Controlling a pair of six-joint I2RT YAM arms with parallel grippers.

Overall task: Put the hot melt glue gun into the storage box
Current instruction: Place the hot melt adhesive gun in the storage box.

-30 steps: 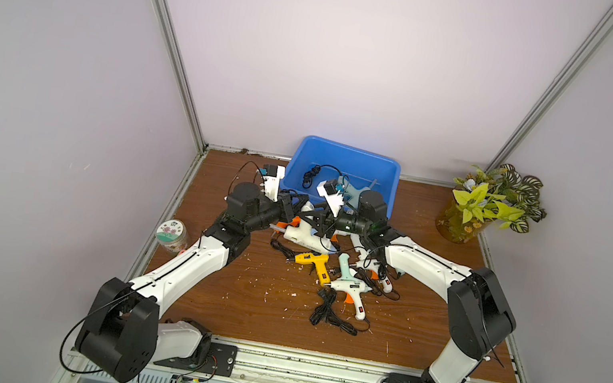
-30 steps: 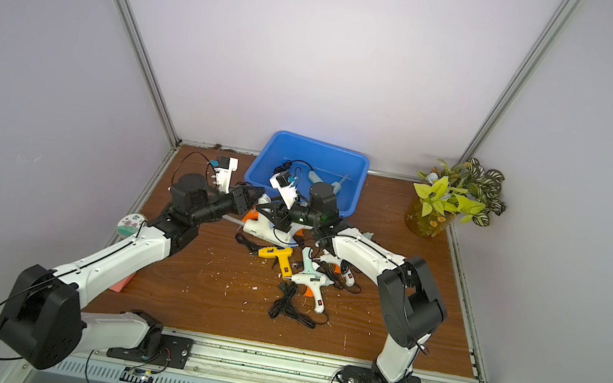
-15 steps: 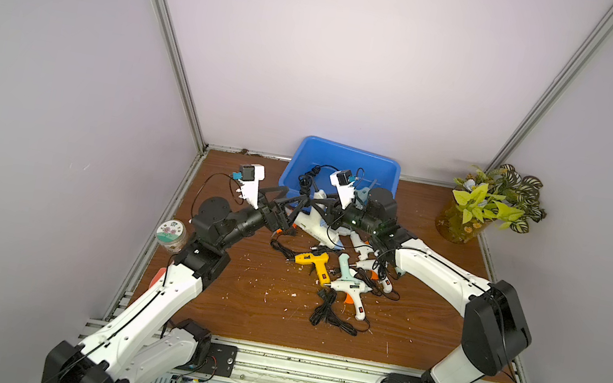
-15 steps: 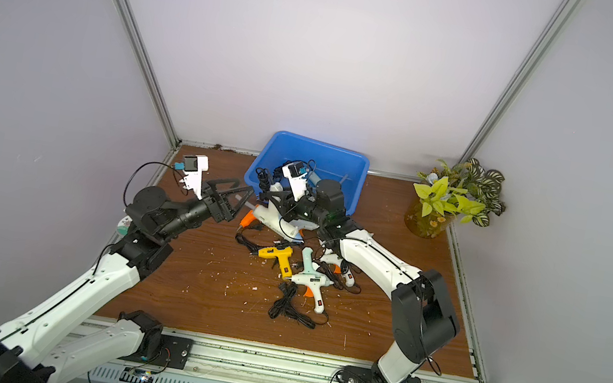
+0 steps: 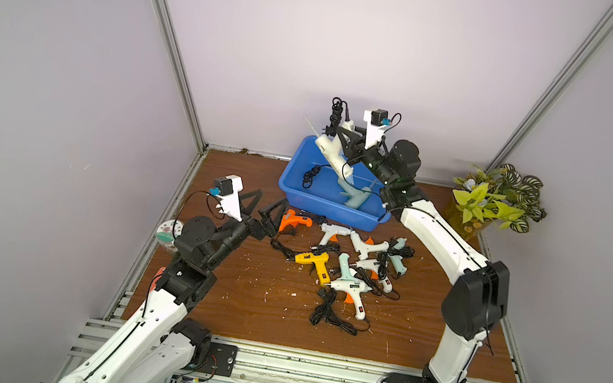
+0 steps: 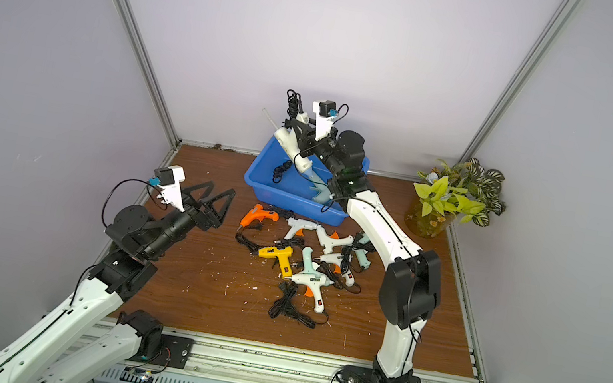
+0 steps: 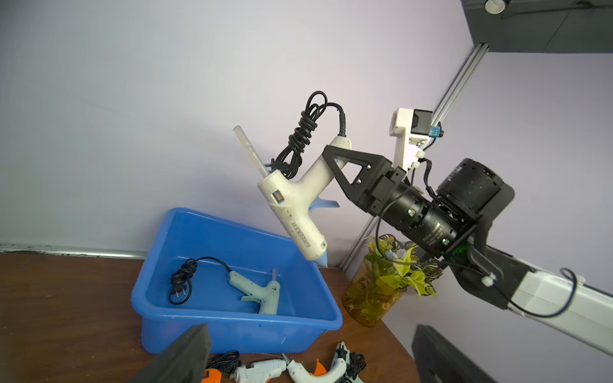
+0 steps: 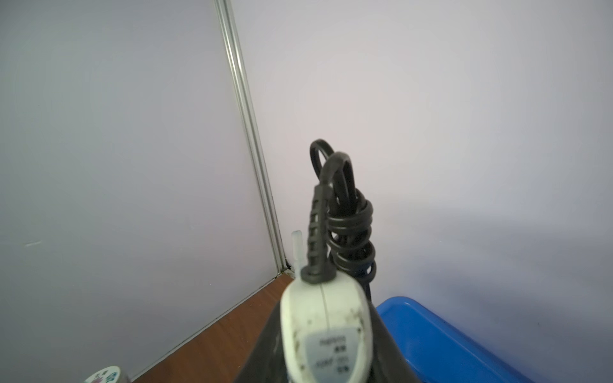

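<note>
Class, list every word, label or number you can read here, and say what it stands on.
"GREENER" (last letters unsure): barrel of the white glue gun held in the right gripper.
Grey label on its handle end: blurred.
Print on the right arm's black wrist: too small.

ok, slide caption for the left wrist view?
Right gripper holds a white glue gun nozzle-down above the blue storage box.

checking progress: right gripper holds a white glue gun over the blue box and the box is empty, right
Not empty: the left wrist view shows a pale green glue gun lying in the box. The rest holds: the right gripper holds the white glue gun over it.
</note>
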